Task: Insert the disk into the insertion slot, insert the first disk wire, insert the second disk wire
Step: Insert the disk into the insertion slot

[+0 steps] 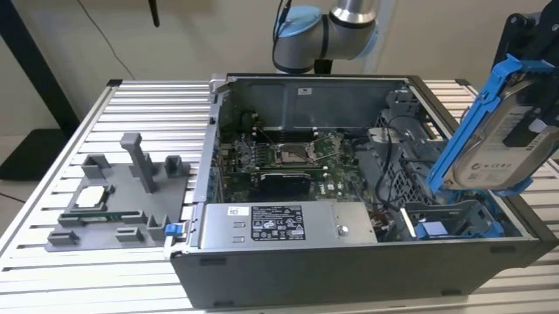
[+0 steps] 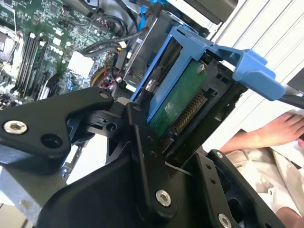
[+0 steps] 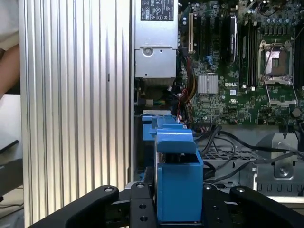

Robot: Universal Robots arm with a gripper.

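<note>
In the exterior view, the disk point(image 1: 493, 140), silver with a white label in a bright blue carrier, hangs tilted on edge over the open computer case's right side. My gripper point(image 1: 529, 124) is shut on it. Just below it stands the insertion slot point(image 1: 454, 219), a grey metal cage with blue parts inside. In the second wrist view, the black fingers point(image 2: 137, 128) clamp the disk point(image 2: 183, 102) with its green board and connector edge showing. The first wrist view has the blue carrier point(image 3: 178, 180) held in my gripper point(image 3: 178, 211). Black cables point(image 1: 393, 163) lie beside the cage.
The case holds a motherboard point(image 1: 288, 157) and a grey labelled power-supply box point(image 1: 288, 222) at the front. A grey fixture point(image 1: 122, 196) with small parts sits on the slatted table at the exterior view's left. A person's hand point(image 2: 280, 128) rests beyond the case.
</note>
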